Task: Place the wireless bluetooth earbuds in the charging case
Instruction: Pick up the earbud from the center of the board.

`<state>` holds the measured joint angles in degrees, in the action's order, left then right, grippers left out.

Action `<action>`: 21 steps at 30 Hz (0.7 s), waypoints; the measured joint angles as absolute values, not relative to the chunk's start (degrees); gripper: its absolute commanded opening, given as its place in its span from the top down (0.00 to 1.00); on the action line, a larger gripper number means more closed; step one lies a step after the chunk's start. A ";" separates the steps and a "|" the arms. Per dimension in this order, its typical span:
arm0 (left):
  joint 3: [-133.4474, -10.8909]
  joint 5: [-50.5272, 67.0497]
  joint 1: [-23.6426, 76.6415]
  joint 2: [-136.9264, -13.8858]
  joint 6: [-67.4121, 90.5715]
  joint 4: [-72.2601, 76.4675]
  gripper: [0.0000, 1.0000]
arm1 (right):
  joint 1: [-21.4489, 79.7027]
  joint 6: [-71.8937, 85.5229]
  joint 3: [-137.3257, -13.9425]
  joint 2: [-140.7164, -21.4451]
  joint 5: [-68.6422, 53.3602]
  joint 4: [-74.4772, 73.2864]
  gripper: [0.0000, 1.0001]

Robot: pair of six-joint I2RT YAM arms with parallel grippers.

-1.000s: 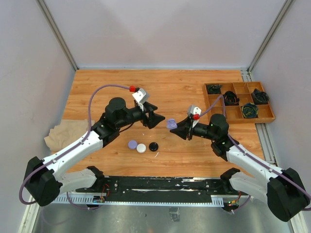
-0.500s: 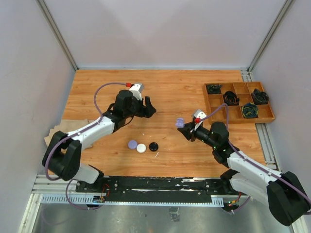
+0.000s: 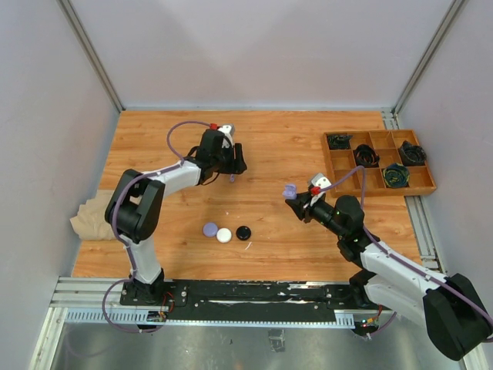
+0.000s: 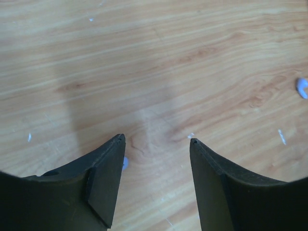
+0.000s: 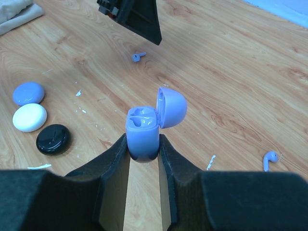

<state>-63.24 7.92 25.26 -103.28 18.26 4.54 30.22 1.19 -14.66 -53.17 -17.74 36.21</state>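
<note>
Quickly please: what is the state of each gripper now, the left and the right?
Left gripper: open, holding nothing.
Right gripper: closed on the lavender charging case, whose lid stands open.

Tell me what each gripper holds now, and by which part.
The right gripper holds the open lavender charging case by the sides of its base. The left gripper holds nothing.
</note>
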 measured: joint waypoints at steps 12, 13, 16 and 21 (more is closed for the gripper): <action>-70.08 3.73 24.82 -111.83 15.90 -3.55 0.46 | 30.22 1.19 -14.66 -53.39 -17.28 36.18 0.99; -70.08 3.97 24.82 -111.87 15.77 -3.99 0.46 | 30.22 1.19 -14.66 -53.39 -17.28 36.18 0.99; -70.06 4.89 24.82 -111.87 15.42 -4.67 0.47 | 30.22 1.19 -14.66 -53.43 -17.30 36.18 0.99; -69.84 7.60 24.95 -112.03 13.96 -5.17 0.47 | 30.22 1.19 -14.66 -53.69 -17.30 36.16 0.99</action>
<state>-69.84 7.60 24.95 -112.03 13.96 -5.17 30.22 1.19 -14.66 -53.69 -17.30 36.16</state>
